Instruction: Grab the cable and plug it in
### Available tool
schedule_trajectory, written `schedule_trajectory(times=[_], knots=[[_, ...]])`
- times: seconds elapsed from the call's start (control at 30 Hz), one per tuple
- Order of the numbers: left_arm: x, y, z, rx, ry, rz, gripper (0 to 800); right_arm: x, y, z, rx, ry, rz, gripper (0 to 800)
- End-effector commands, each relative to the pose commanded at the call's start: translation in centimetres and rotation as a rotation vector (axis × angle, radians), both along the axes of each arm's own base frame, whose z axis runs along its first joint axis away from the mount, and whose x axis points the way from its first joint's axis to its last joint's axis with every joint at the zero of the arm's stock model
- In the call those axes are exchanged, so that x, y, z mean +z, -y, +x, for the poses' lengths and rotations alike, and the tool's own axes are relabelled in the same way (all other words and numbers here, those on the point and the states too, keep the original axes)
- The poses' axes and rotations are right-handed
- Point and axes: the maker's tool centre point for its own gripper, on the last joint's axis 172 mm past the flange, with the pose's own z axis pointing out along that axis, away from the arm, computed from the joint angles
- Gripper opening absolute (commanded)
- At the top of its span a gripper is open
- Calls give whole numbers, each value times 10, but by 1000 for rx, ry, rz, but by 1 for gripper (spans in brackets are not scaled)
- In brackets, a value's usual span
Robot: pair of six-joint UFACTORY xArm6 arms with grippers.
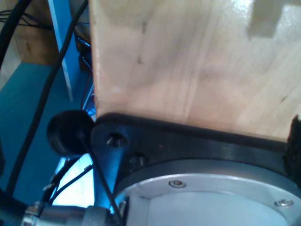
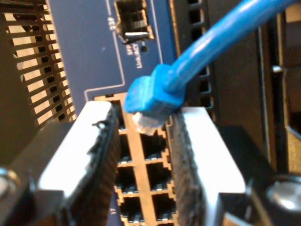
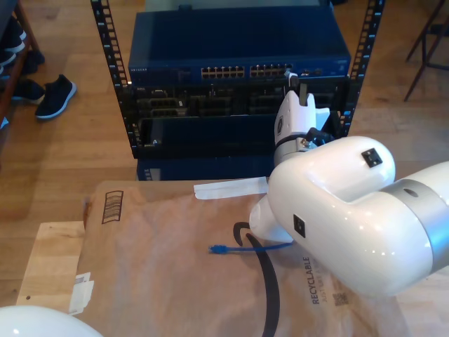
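Note:
The blue cable (image 2: 225,42) ends in a blue plug (image 2: 153,96) with a clear tip, sitting between the fingertips of my second gripper (image 2: 146,114). The padded fingers (image 2: 186,155) close on the plug just in front of a grid of ports (image 2: 157,183) on the blue switch (image 3: 238,42). In the exterior view my second gripper (image 3: 295,78) reaches to the switch's port row on that view's right. The cable's other end (image 3: 216,248) lies on the brown paper (image 3: 161,281), and its run (image 3: 263,246) disappears under the white arm.
The switch sits in a black rack (image 3: 105,63) on a wooden floor, with shoes (image 3: 55,95) at the exterior view's left. A white strip (image 3: 230,188) lies at the paper's far edge. The first wrist view looks at a wooden surface (image 1: 197,61), a black mounting plate (image 1: 188,141) and black wires (image 1: 42,94).

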Motion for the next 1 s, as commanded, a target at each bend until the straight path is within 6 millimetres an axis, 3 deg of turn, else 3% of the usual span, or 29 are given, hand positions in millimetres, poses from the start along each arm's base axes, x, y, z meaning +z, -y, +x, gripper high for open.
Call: schedule_trajectory(times=[0.4, 0.47, 0.57, 0.77, 0.87, 1.0], knots=[[0, 0, 0, 0, 0, 0, 800, -1, 19, 4, -29, -1, 1, 194], [0, 0, 0, 0, 0, 0, 800, -1, 19, 5, -29, 0, 2, 144], [0, 0, 0, -1, -1, 0, 800, 0, 19, 4, -25, 6, 37, 9], [0, 0, 0, 0, 0, 0, 800, 4, 18, 1, -19, 11, 50, 0], [0, 0, 0, -1, -1, 0, 800, 13, 15, -10, -10, 9, 43, 0], [0, 0, 0, 0, 0, 0, 800, 7, -3, -31, 18, -15, 22, 0]])
